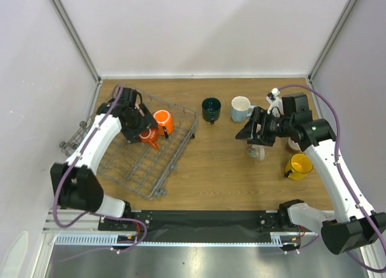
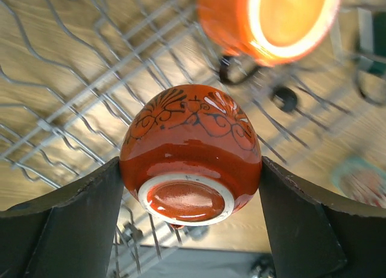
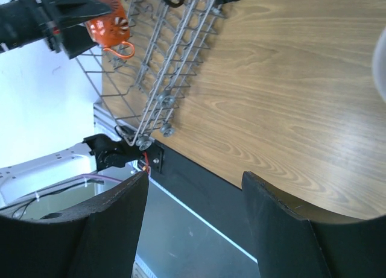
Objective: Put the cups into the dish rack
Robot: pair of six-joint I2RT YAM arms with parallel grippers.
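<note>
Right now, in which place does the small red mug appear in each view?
Top external: the red mug is left of centre, over the rack, beside the orange mug.
Left wrist: centre, base toward the camera, clamped by the left gripper.
Right wrist: top left corner, small.
Shared landmark: the rack's grey wires, seen in all three views.

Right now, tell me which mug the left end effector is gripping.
The small red mug with black scrollwork, bottom up between the left end effector fingers over the rack. The plain orange mug lies untouched beside it.
</note>
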